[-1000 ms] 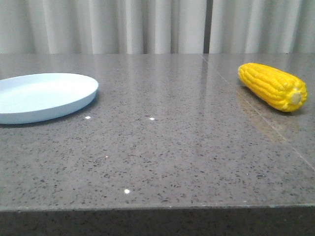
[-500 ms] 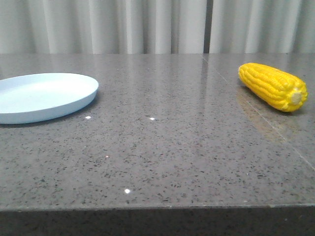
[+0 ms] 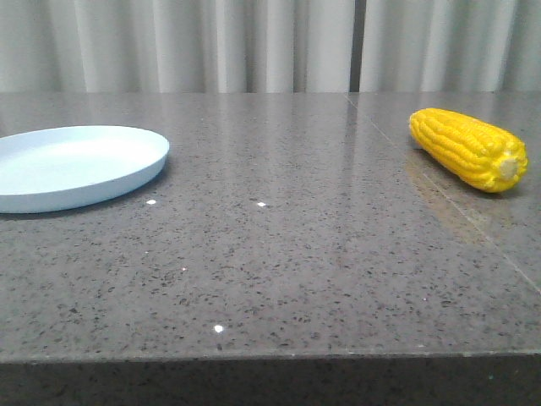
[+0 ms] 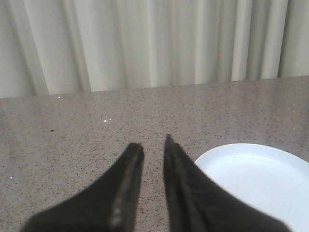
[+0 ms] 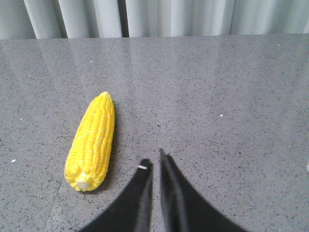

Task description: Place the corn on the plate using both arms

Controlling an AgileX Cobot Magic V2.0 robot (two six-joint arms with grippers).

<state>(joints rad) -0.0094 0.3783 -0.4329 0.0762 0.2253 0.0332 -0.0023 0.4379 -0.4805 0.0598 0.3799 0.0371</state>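
The yellow corn (image 3: 467,148) lies on the grey table at the far right, its tan stub end towards the camera. The pale blue-white plate (image 3: 72,165) sits empty at the far left. Neither gripper shows in the front view. In the left wrist view my left gripper (image 4: 153,142) is shut and empty, its fingers a narrow slit apart, with the plate (image 4: 260,179) beside it. In the right wrist view my right gripper (image 5: 153,158) is shut and empty above the table, with the corn (image 5: 92,140) lying beside it, apart from the fingers.
The speckled grey stone table (image 3: 279,254) has its front edge near the bottom of the front view. A seam (image 3: 439,199) runs across the top near the corn. Pale curtains (image 3: 254,42) hang behind the table.
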